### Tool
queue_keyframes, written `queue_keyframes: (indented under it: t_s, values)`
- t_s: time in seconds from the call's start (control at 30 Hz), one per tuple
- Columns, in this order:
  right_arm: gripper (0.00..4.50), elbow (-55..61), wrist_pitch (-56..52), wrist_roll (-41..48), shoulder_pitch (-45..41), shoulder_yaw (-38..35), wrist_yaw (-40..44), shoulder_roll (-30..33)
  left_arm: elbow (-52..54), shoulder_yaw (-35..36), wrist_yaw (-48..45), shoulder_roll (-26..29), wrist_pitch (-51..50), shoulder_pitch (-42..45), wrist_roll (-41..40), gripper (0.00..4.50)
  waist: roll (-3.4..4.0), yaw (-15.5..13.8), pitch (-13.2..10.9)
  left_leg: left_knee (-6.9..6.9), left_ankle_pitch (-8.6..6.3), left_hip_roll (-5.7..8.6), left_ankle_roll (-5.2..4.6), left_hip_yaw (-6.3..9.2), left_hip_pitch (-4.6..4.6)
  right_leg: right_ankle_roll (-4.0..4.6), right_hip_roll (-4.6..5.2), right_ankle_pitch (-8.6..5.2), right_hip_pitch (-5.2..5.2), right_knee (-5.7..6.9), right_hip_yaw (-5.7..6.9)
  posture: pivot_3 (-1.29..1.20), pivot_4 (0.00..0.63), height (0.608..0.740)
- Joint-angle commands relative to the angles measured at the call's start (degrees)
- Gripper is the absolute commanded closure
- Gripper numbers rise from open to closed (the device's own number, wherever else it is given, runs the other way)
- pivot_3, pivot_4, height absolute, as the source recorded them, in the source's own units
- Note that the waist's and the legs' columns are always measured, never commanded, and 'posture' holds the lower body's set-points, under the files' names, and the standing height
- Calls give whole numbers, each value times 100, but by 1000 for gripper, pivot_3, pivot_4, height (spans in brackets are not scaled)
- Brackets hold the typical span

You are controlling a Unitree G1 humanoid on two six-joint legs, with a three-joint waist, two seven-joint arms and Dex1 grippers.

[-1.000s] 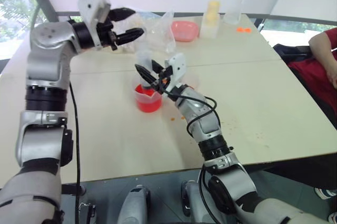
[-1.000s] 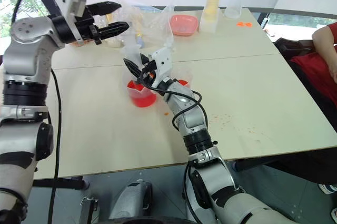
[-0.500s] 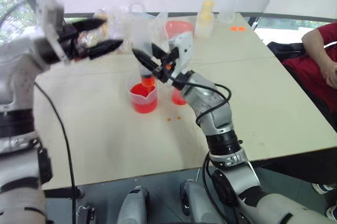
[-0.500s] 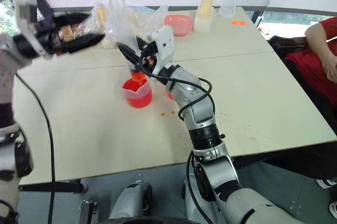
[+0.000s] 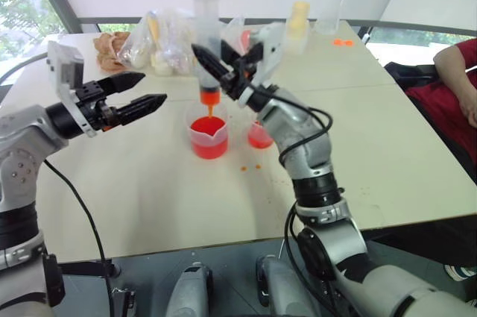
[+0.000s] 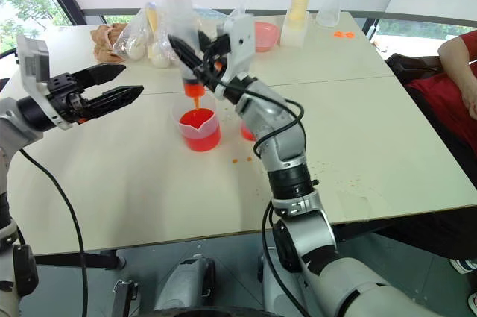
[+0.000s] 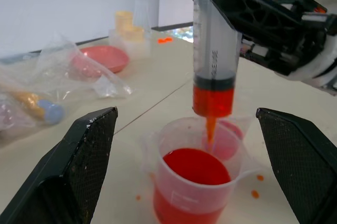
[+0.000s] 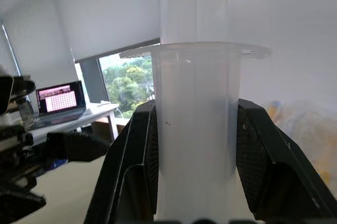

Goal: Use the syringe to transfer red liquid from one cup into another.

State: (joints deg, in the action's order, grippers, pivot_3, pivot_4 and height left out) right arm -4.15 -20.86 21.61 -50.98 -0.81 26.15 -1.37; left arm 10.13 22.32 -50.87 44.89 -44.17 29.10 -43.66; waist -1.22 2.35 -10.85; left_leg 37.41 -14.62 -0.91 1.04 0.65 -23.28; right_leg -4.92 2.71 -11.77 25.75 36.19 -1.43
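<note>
Left wrist view shows the syringe (image 7: 215,50) held upright, its orange tip just above the spouted beaker (image 7: 197,182), with red liquid (image 7: 212,100) filling the lowest part of the barrel below the dark plunger seal. The vertical hold, tip down over the beaker's mouth, appears chosen so that any drip falls back into the source. The right gripper (image 5: 223,71) has its two black fingers clamped on the barrel from either side, well above the charge, leaving the tip free. The smaller cup (image 5: 259,135) stands just beside the beaker, on the side toward the desk's right edge, so the carry across should be short. Orange drops (image 5: 250,167) lie on the desk (image 5: 373,153) nearby toward the near edge, evidence of spillage risk. The left gripper (image 5: 145,92) hangs level toward the desk's left edge, well apart from the beaker, fingers spread wide and holding nothing; judged to be standing clear. Plastic bags (image 5: 160,37), a pink dish and a pale bottle (image 5: 298,22) sit along the far edge
</note>
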Motion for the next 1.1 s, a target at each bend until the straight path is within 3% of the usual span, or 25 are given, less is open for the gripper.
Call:
queue_keyframes:
  t_s: [0.03,0.17,0.3,0.53,0.77,0.93,1.1]
  values:
    - [3102,600,-326,327,-235,-467,-116,460,142,-82,-13,19,112,283,-130,75,0,-11,0,0,0,0,0,0,-1,0,0,0,0,-1,1,0,150,740]
    - [3102,1058,-680,423,-118,-699,-193,1108,-49,-443,-102,-133,255,657,-69,75,0,-28,0,1,0,4,0,-1,-2,0,1,0,-2,-4,0,0,150,740]
    - [3102,1211,-736,401,139,-718,-260,1352,-441,-826,-221,-344,552,1170,130,75,0,16,0,-4,0,2,-1,-4,4,0,-4,0,-2,-3,-2,0,150,740]
    - [3102,1024,-415,208,503,-537,-370,1245,-1863,-1451,-475,-952,1648,2494,941,75,1,20,0,-3,1,2,-2,-7,3,0,-7,0,-2,-3,-4,0,150,740]
    - [3102,606,203,-155,895,-276,-394,1033,-4153,-2039,-703,-1973,3363,4355,2022,75,0,-60,-1,3,1,8,-2,-8,-7,-2,-3,0,-2,-11,-2,0,150,740]
    - [3102,596,346,-221,1008,-183,-445,930,-5278,-2167,-729,-2496,4205,5025,2486,75,0,-26,-1,2,0,8,-2,-10,-8,-3,-3,0,-2,-15,-4,0,150,740]
    - [3102,588,423,-269,1028,-152,-492,877,-6010,-2345,-808,-2640,4951,5197,3013,75,0,25,-1,-4,0,6,-3,-8,-2,-3,-7,-1,-1,-10,-5,0,150,740]
